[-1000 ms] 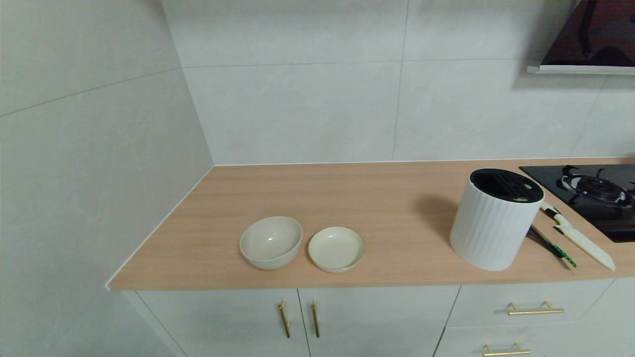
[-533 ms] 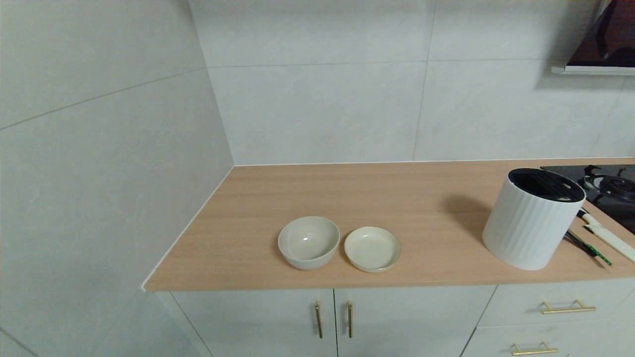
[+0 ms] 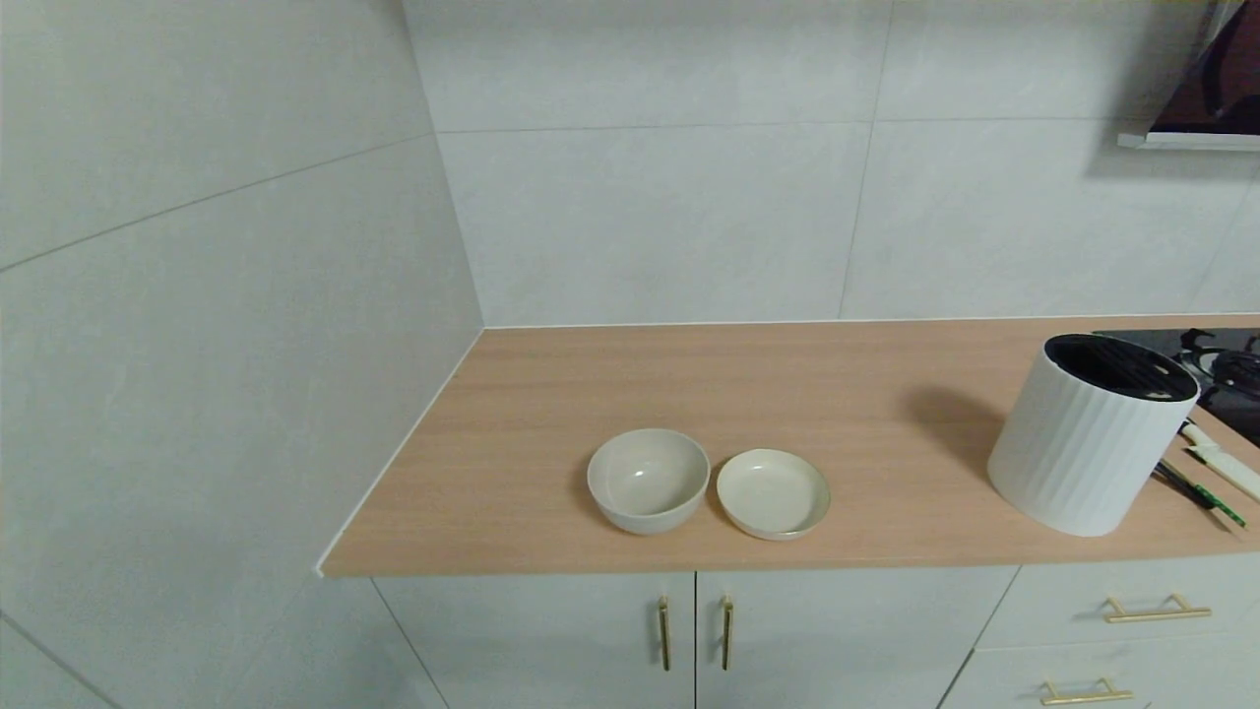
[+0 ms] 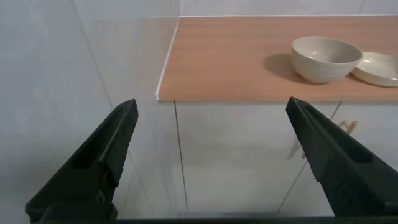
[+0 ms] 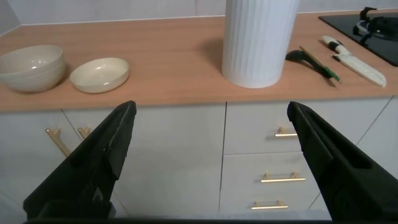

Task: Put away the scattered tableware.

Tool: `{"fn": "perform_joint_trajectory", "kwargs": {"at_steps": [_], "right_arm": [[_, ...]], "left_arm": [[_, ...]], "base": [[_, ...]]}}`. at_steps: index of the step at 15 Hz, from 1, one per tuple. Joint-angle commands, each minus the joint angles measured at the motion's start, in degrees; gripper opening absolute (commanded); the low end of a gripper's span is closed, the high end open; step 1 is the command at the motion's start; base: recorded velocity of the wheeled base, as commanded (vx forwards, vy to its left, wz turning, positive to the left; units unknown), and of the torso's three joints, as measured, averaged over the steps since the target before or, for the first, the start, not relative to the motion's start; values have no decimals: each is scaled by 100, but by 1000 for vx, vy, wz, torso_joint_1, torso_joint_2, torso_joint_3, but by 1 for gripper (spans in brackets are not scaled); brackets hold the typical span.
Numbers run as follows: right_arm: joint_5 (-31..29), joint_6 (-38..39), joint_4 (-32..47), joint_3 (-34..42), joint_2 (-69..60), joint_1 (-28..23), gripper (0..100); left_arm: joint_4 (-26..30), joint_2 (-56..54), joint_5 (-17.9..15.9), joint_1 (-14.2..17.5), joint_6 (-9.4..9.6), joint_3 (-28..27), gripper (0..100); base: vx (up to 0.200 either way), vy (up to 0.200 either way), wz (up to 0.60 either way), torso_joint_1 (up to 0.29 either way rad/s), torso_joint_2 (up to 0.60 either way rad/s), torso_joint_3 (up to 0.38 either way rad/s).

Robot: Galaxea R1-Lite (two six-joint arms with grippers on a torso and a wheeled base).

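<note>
**Q:** Where does the tableware lie?
**A:** The bowl stands upright near the front edge of the table. A shallow dish sits just beside it at its 3 o'clock. Whether the two rims touch cannot be told.

**Q:** What else does the table carry?
**A:** A white ribbed holder with a black slotted top stands at 3 o'clock of the dish, well apart from it. At the holder's 3 o'clock, a dark utensil with a green band and a white knife lie flat. The stove is at the holder's 1 o'clock.

**Q:** How do the grippers stand?
**A:** The left gripper has its fingers wide apart and is empty. It faces the cabinet below the table's left corner. The right gripper is likewise spread and empty, and faces the drawers under the holder.
</note>
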Motion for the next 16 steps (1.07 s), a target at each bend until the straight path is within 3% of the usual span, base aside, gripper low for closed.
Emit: {"fn": "perform_joint_trajectory", "kwargs": {"at_steps": [1, 9, 16], "right_arm": [[0, -21, -2, 0, 0, 2, 100], [9, -21, -2, 0, 0, 2, 100], [9, -21, -2, 0, 0, 2, 100]], "left_arm": [[-2, 0, 2, 0, -2, 1, 100], [-2, 0, 2, 0, -2, 1, 100], [-2, 0, 2, 0, -2, 1, 100]], "base": [[0, 0, 0, 0, 0, 0], [0, 0, 0, 0, 0, 0], [0, 0, 0, -192, 424, 223]]}}
